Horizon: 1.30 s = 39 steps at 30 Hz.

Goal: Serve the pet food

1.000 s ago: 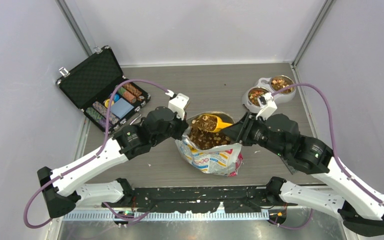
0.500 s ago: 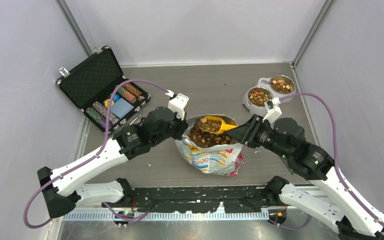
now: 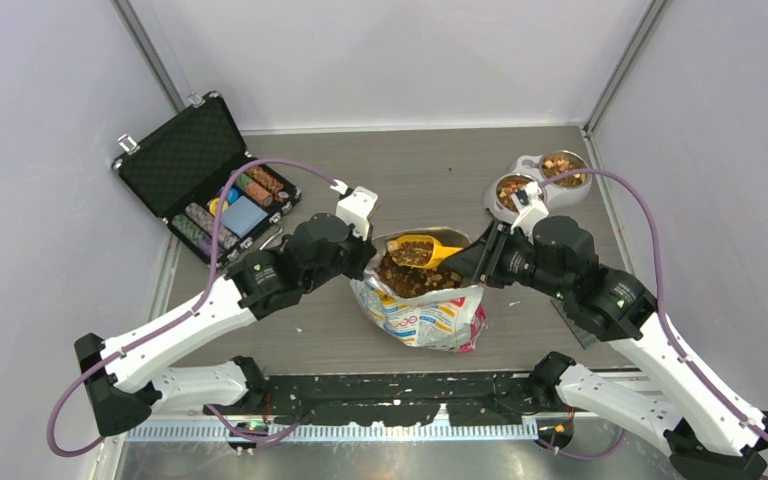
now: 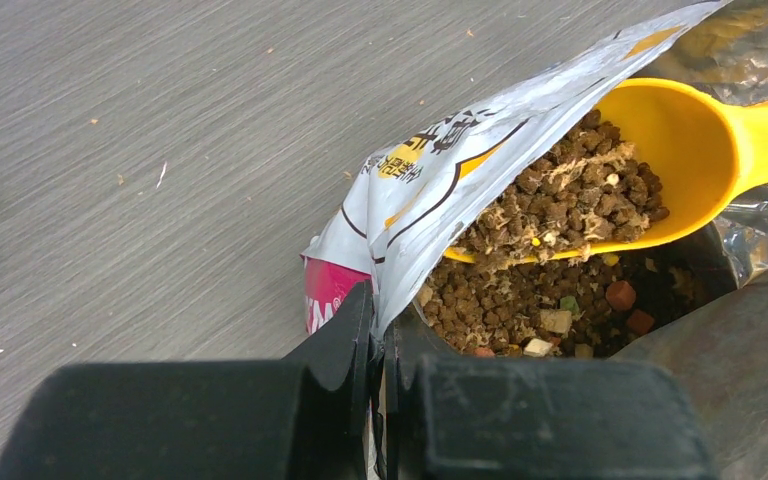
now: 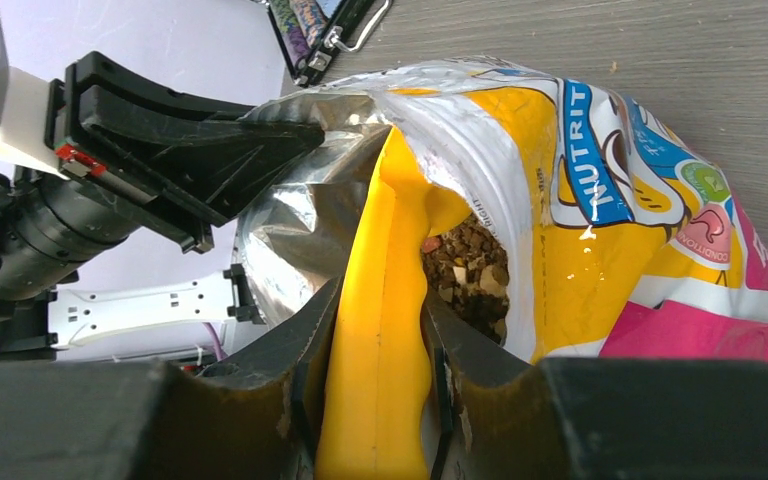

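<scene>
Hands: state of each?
Left hand: closed on the rim of the white printed foil bag.
Right hand: closed on the handle of the yellow plastic scoop.

Your left arm (image 3: 195,315) and right arm (image 3: 685,365) share one build: white links between bulky black joints. A purple cable (image 3: 216,240) loops along each to a white camera block (image 3: 357,208) at the wrist. The left gripper (image 4: 378,330) and right gripper (image 5: 380,300) are matt black (a small red tag (image 5: 80,160) marks the left one's side).

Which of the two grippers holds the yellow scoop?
The right gripper: its fingers clamp the yellow scoop by its handle, whereas the left gripper is shut on the bag rim.
</scene>
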Each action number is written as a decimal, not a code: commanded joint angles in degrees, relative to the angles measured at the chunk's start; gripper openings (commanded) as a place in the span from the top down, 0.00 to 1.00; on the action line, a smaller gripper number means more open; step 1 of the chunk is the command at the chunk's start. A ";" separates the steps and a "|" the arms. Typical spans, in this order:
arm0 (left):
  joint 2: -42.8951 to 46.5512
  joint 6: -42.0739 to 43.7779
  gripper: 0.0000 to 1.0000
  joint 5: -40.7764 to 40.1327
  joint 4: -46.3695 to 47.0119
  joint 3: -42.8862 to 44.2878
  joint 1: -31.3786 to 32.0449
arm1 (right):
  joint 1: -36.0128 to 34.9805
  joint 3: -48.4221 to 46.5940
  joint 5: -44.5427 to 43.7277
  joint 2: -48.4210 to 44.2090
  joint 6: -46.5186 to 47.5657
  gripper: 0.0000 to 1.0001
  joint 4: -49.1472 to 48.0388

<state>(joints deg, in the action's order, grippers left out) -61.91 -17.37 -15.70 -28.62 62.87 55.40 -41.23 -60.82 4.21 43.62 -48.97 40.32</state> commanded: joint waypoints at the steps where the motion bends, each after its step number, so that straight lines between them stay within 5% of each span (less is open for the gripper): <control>1: 1.85 0.84 1.00 -2.41 3.68 2.65 -0.20 | 0.31 -2.44 0.27 -1.18 1.96 0.95 0.91; 39: 0.43 -0.39 1.00 -4.73 1.29 3.90 -0.20 | 33.42 35.45 45.02 -17.90 -26.97 0.95 -45.49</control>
<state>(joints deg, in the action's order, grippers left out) -61.95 -18.09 -16.99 -29.15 62.87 55.51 -9.96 -26.37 45.95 25.87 -73.25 -0.08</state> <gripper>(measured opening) 0.041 0.352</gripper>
